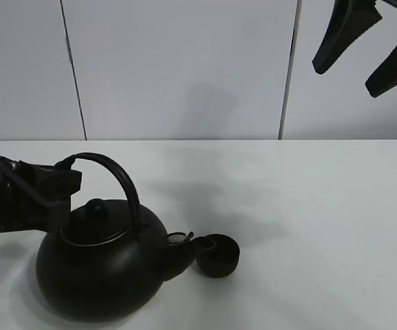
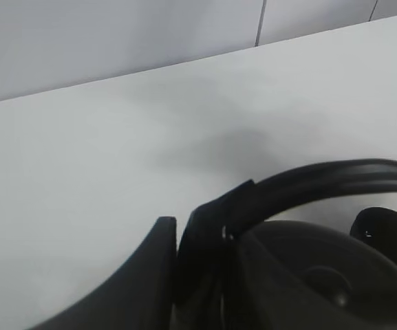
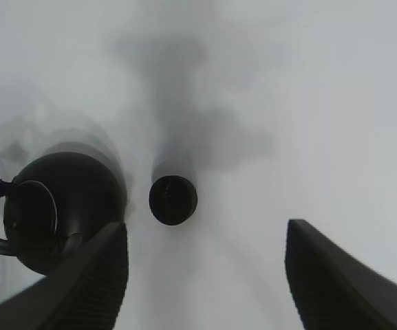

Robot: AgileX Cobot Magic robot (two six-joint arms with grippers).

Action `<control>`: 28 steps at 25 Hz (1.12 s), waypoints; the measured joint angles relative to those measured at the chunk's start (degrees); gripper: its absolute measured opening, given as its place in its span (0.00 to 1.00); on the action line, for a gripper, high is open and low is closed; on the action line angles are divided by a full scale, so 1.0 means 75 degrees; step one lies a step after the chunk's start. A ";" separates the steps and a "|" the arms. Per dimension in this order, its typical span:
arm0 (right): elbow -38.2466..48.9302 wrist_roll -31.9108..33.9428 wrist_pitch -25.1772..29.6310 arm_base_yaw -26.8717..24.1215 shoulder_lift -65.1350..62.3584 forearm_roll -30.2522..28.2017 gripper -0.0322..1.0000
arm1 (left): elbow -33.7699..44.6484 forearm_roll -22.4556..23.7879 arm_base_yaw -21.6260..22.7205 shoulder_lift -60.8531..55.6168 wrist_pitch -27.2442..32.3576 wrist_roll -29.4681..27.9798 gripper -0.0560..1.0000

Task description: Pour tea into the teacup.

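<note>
One white table (image 1: 308, 206) filled the scene, and its far edge ran straight along a wall of three pale panels (image 1: 184, 69). On it stood one black kettle (image 1: 95, 275), round-bellied, towards the front left in the high view. It had one arched handle (image 1: 119, 175) and one knobbed lid (image 1: 96, 206).

I had two grippers. My left gripper (image 2: 181, 234) was pressed together on the rear foot of that handle, pinching it between both fingers. My right gripper (image 1: 345, 81) hung high above the far right of the table. Its two fingers were spread wide, held nothing, and were well apart from everything below.

One teacup (image 1: 219, 256), small, squat and black, sat on the table just beside the kettle, on the side the spout (image 1: 179, 240) pointed. The spout's lip reached the cup's near rim, but I could not tell whether the two touched.

To the right of the cup and behind it, bare tabletop ran on to the wall and out of the picture. The kettle's body sat close to the front of the view.
</note>
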 joint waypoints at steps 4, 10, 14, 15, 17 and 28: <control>0.0000 0.0000 -0.0006 0.0000 0.0000 -0.0009 0.47 | -0.0184 -0.0007 0.0000 -0.0006 0.0002 -0.0328 0.20; 0.0000 0.0000 -0.0006 0.0000 0.0000 -0.0009 0.47 | -0.0551 0.0419 0.0000 -0.0006 0.0002 -0.0409 0.20; 0.0000 0.0000 -0.0006 0.0000 0.0000 -0.0009 0.47 | -0.0821 0.0643 0.0000 -0.0006 0.0016 -0.0253 0.20; 0.0000 0.0000 -0.0006 0.0000 0.0000 -0.0009 0.47 | -0.0905 0.0659 0.0000 -0.0006 0.0016 -0.0167 0.20; 0.0000 0.0000 -0.0006 0.0000 0.0000 -0.0009 0.47 | -0.1060 0.0689 0.0000 -0.0006 0.0016 -0.0036 0.20; 0.0000 0.0000 -0.0006 0.0000 0.0000 -0.0009 0.47 | -0.1936 0.0679 0.0000 0.0037 0.0611 0.0911 0.20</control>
